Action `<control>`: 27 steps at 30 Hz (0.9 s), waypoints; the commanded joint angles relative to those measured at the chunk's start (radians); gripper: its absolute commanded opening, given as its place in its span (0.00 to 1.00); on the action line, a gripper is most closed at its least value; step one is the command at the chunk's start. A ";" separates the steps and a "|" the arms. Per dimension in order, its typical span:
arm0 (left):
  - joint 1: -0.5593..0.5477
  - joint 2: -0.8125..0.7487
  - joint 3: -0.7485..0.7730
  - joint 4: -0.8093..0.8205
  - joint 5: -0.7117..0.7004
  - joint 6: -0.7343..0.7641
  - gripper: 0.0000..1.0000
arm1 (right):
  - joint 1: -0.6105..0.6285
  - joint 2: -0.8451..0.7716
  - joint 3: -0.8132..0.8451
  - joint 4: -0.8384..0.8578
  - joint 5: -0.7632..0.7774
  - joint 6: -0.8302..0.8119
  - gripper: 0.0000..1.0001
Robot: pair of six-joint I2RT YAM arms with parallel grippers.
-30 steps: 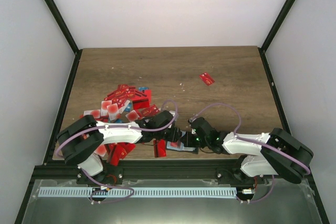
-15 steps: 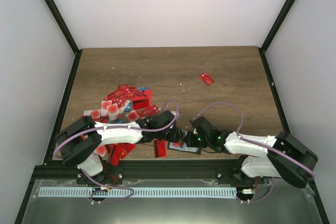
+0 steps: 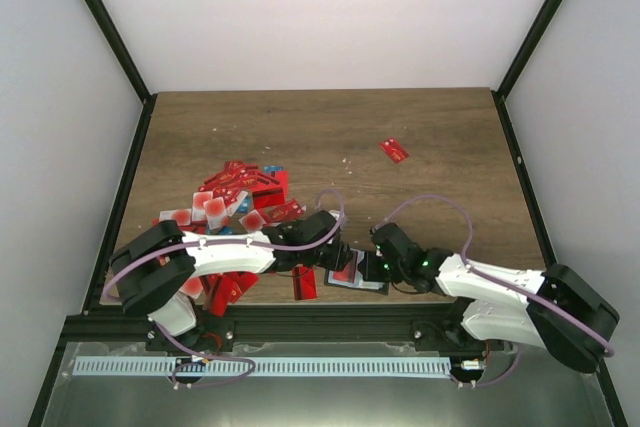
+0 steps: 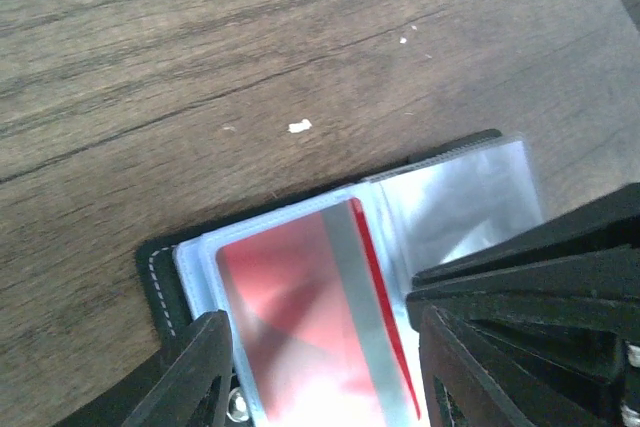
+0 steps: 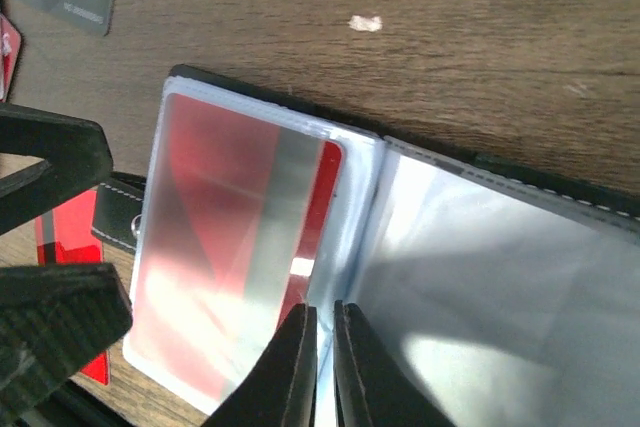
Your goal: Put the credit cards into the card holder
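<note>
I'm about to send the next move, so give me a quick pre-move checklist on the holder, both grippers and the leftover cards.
1. Black folding card holder lies open: ok.
2. Red striped plastic card inside a clear sleeve: ok.
3. Neighbouring clear sleeve empty: ok.
4. Left gripper open, straddling the holder: ok.
5. Right gripper free of the sleeves: cannot tell.
6. All loose red cards stowed: not ok, a pile lies outside.

White shells cover the left arm (image 3: 225, 255) and right arm (image 3: 490, 282), with rounded black joints; a lilac cable (image 3: 430, 199) loops back from each tool end; the fingers (image 4: 200, 372) are matte black and ribbed
</note>
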 commanded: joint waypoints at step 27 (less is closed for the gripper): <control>-0.003 0.026 0.030 -0.050 -0.144 -0.005 0.51 | -0.012 -0.036 -0.027 0.089 -0.009 -0.023 0.01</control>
